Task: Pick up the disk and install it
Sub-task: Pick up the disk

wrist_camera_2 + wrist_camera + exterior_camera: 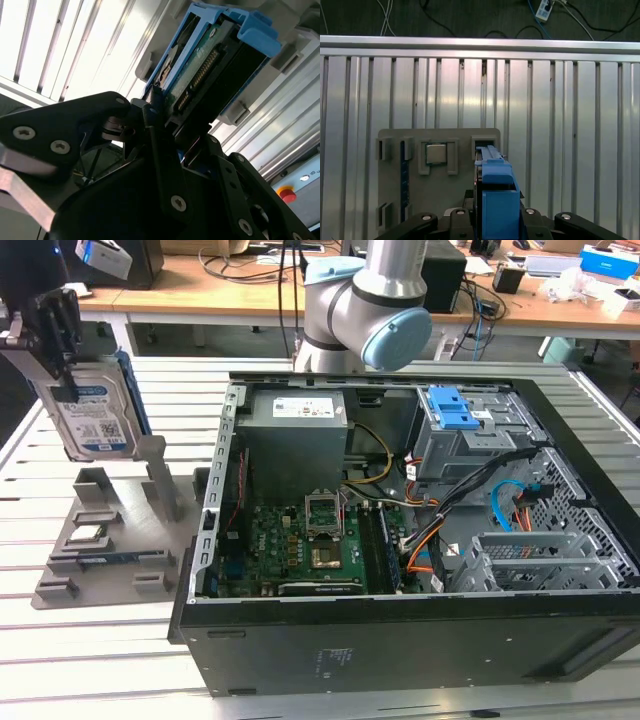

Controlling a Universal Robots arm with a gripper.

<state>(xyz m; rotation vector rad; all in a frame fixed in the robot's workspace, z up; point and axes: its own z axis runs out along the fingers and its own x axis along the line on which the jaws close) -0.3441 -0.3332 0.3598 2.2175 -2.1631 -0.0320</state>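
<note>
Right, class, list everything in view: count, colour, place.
disk: 1, silver with blue rails, upright at the holder, exterior view's left
holder: 1, grey, on the table
chip: 1, silver, square, in the holder
memory stick: 1, dark, lying in the holder
computer case: 1, black, open, exterior view's right
motherboard: 1, green, inside the case
table: 1, slatted silver metal
robot arm: 1, grey and pale blue, behind the case
gripper: 1, black, shut on the disk
</note>
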